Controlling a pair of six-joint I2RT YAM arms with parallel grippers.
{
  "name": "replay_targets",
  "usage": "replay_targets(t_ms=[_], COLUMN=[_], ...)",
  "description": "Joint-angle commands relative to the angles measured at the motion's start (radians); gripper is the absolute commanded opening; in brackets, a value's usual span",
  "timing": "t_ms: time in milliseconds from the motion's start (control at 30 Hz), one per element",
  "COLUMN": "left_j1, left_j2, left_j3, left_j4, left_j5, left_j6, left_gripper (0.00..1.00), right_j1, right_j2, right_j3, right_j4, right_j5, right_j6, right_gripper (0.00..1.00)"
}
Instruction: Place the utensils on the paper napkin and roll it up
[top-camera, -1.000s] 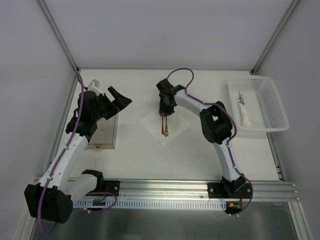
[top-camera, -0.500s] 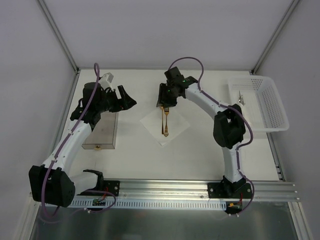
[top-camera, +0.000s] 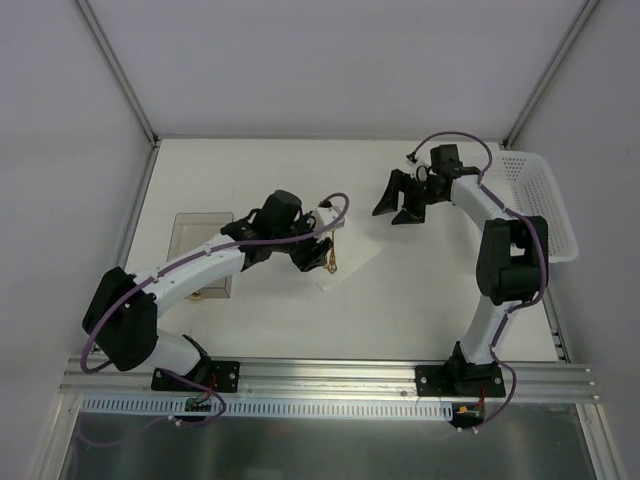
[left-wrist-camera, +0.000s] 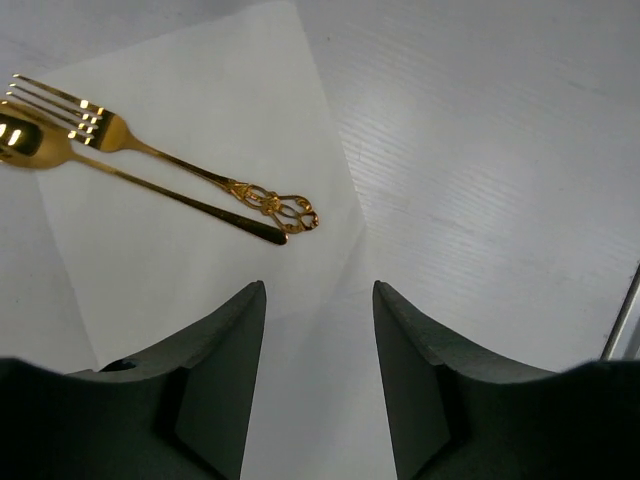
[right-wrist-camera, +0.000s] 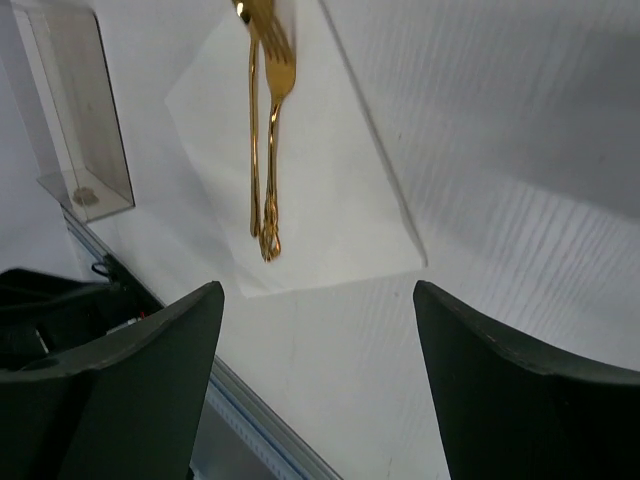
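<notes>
- Right fingers, wide and empty, have withdrawn far-right, leaving the slim gold metal fork and spoon on the square white paper napkin, mid-counter.
- Left fingers, half-open, empty, now hang over it; rolling seems next.

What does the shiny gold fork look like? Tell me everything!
The fork is slim, shiny and gold-coloured, and looks like metal. It has thin tines at one end and a fancy handle end with curly cut-out holes. It lies flat on the white paper napkin, right beside a gold spoon that points the same way. Their handle ends are so close that I cannot tell if they touch. Nothing is holding the fork.
</notes>
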Motion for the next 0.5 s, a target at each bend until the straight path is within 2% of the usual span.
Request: replay_targets(t_ms=[0,100,267,467], left_j1=[-0.056,-0.142,-0.213,-0.228], left_j2=[0.052,0.085,0.132,0.112], left_j3=[0.012,-0.019,-0.09,-0.191], left_j4=[-0.004,-0.006,0.006,0.088], left_j5=[-0.04,-0.108,-0.19,-0.227], left_j6=[0.201,0.308,0.392,0.425], left_gripper=[0.47,0.45,0.4,0.46], right_j1=[0.011,0.003,-0.029,-0.039], right_j2=[-0.163,-0.183,-0.164,-0.164], right_j3=[-0.052,-0.078,-0.097,-0.095], right_j4=[-0.071,-0.129,-0.146,-0.146], right_j5=[-0.091,-0.065,-0.073,-0.079], right_j6=[-0.223,-0.271,-0.241,-0.225], right_gripper=[0.8,0.77,0.76,0.76])
